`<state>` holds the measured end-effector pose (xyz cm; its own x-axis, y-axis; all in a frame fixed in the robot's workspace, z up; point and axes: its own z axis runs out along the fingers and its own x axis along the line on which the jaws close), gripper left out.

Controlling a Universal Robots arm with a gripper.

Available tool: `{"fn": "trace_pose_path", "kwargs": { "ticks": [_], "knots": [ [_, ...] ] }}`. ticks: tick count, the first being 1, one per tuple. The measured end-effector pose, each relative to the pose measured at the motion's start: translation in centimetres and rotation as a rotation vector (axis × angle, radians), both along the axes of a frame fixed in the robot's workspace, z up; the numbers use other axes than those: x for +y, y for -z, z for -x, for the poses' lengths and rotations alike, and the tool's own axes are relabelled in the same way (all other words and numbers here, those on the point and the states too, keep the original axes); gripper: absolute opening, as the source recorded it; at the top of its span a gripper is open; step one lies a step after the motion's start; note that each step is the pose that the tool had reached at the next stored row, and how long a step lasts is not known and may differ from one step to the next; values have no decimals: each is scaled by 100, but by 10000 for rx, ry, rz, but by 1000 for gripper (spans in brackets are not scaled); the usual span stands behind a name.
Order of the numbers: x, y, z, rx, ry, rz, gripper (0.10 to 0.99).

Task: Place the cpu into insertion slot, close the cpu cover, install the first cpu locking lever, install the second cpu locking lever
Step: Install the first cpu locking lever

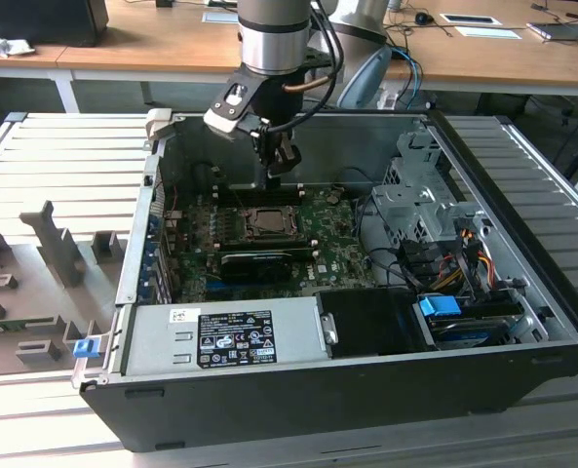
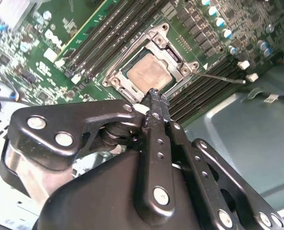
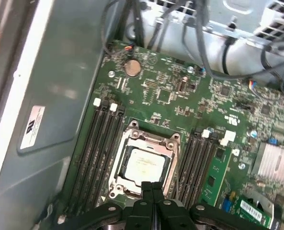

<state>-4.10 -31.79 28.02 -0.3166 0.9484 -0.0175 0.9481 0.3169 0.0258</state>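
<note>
Cpu, a pale tan square framed by the silver cpu cover, lies mid-motherboard just below the gripper, whose fingers are clenched together on nothing.

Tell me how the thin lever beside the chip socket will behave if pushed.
The lever is a long, thin wire rod, so it probably flexes springily. Its bare metal looks smooth, so a push may slip off. One end meets the socket, so it likely pivots.
</note>
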Motion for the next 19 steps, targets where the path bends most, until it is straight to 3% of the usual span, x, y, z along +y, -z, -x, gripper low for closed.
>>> {"fn": "trace_pose_path", "kwargs": {
  "ticks": [7, 8, 9, 19],
  "knots": [
    [0, 1, 0, 0, -1565, 0, 106],
    [0, 1, 0, 1, -2127, 1, 106],
    [0, 2, 0, 0, -2351, 1, 106],
    [0, 1, 0, 1, -3835, 1, 106]
  ]
}}
